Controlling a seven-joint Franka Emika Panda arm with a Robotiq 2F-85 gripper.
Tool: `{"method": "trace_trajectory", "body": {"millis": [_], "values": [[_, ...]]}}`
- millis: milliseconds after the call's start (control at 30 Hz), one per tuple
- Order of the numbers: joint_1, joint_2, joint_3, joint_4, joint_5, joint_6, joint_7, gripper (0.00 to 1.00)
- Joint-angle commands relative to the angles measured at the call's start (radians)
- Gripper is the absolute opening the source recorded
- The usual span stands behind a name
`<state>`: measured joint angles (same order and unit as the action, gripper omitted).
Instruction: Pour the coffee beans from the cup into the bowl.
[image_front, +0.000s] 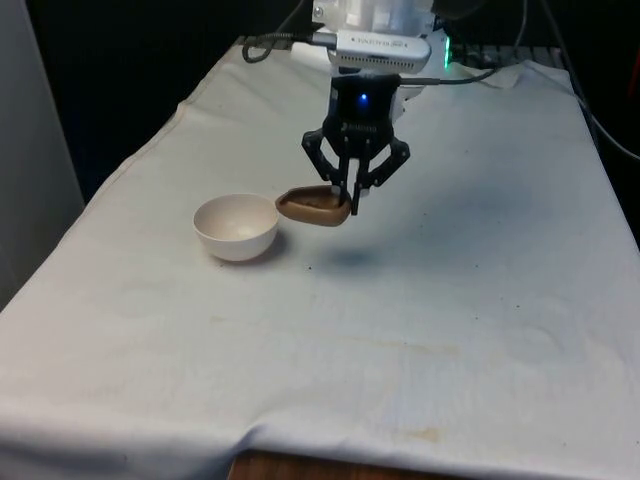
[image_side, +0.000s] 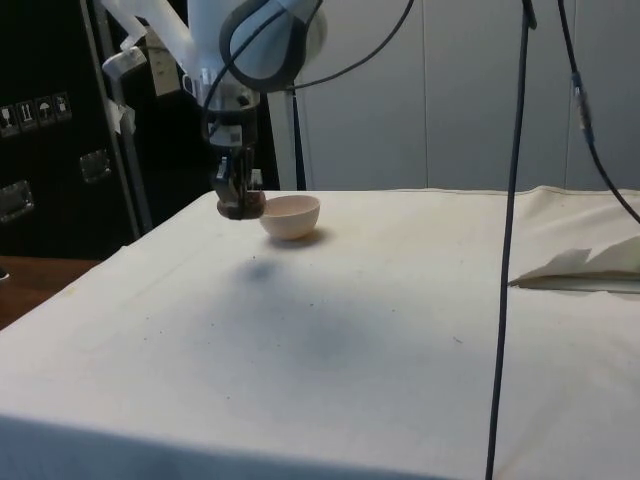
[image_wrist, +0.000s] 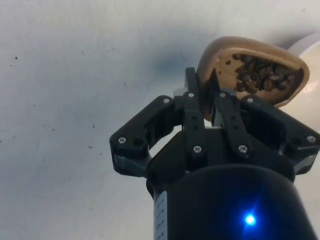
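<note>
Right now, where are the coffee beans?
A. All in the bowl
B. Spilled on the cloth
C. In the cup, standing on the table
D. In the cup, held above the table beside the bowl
D: the wrist view shows beans inside the cup, which the end effector grips by its rim and holds tilted toward the bowl, its shadow on the cloth below; the bowl looks empty.
</note>
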<state>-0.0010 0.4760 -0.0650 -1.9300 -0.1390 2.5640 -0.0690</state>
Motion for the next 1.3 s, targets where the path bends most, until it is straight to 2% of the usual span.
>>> {"method": "trace_trajectory", "body": {"millis": [0, 200, 233, 267, 467, 500, 533, 600, 767, 800, 833, 1033, 1067, 1100, 1267], "values": [[-0.009, -0.011, 0.009, -0.006, 0.013, -0.002, -0.013, 0.00], [-0.016, -0.022, 0.007, -0.006, 0.023, -0.003, -0.026, 0.00], [-0.007, -0.015, -0.002, 0.000, 0.012, -0.003, -0.014, 0.00], [-0.017, -0.023, 0.006, -0.005, 0.027, -0.003, -0.030, 0.00], [-0.024, -0.026, -0.003, -0.001, 0.056, -0.003, -0.063, 0.00], [-0.014, -0.021, -0.013, 0.002, 0.045, -0.003, -0.051, 0.00], [-0.026, -0.026, -0.006, 0.001, 0.067, -0.003, -0.074, 0.00], [-0.028, -0.027, -0.010, 0.002, 0.080, -0.003, -0.088, 0.00], [-0.031, -0.031, -0.020, 0.004, 0.112, -0.004, -0.121, 0.00], [-0.021, -0.028, -0.031, 0.005, 0.104, -0.003, -0.113, 0.00], [-0.033, -0.033, -0.024, 0.004, 0.126, -0.004, -0.135, 0.00], [-0.034, -0.042, -0.037, 0.005, 0.178, -0.007, -0.182, 0.00], [-0.024, -0.035, -0.047, 0.007, 0.163, -0.003, -0.170, 0.00], [-0.034, -0.044, -0.038, 0.005, 0.186, -0.007, -0.188, 0.00], [-0.035, -0.051, -0.045, 0.007, 0.233, -0.015, -0.223, 0.00]]}}
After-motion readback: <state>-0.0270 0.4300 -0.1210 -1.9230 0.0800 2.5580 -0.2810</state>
